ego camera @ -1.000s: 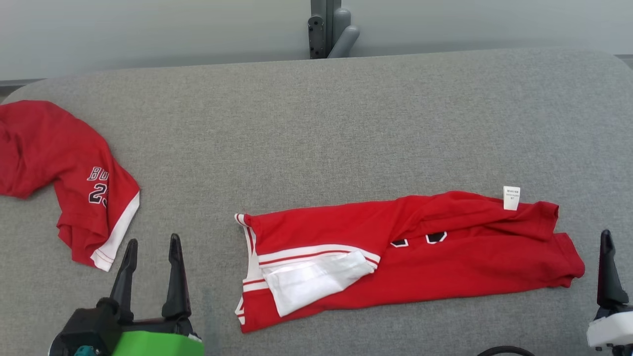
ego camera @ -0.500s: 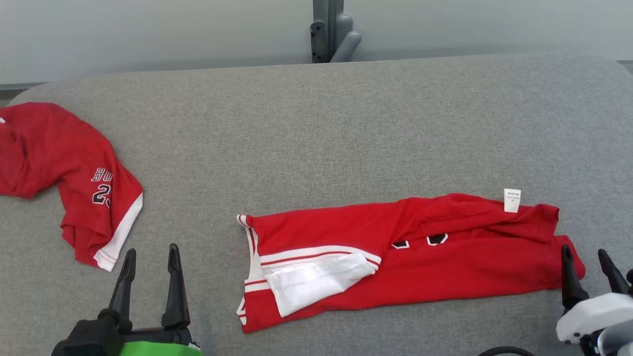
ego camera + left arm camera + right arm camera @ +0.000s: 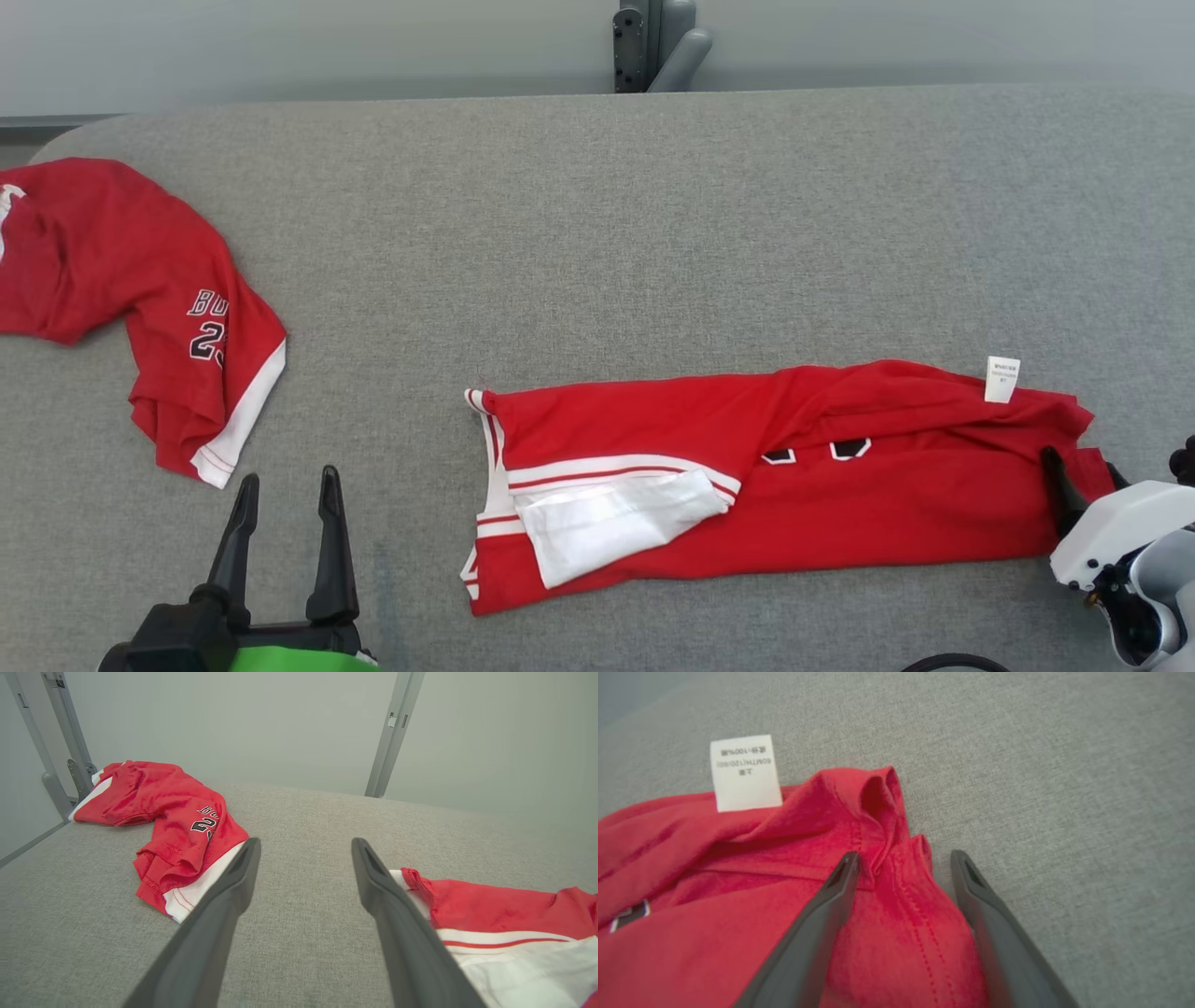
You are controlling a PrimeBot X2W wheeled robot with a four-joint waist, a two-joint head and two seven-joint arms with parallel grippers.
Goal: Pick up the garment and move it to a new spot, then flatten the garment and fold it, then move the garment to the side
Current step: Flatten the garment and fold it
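The garment [image 3: 840, 495] is a red jersey with white trim, lying as a long folded band across the middle and right of the grey table [image 3: 653, 233]. A white label [image 3: 1002, 379] sticks up near its right end. My right gripper [image 3: 1083, 465] is open at that right end. In the right wrist view its fingers [image 3: 906, 856] straddle the bunched red hem [image 3: 896, 891], with the label [image 3: 745, 772] beyond to the left. My left gripper [image 3: 288, 478] stands open at the lower left, holding nothing. In the left wrist view the left gripper [image 3: 306, 844] points at bare table left of the garment [image 3: 504, 905].
A second red jersey [image 3: 140, 299] with black lettering lies crumpled at the table's far left, also seen as a red jersey [image 3: 177, 821] in the left wrist view. A grey post [image 3: 653, 42] rises behind the table's far edge. Bare grey surface stretches across the back.
My right gripper has come in from the right edge, and its open fingers now straddle the garment's right end. The head camera shifted slightly. The left gripper stayed put.
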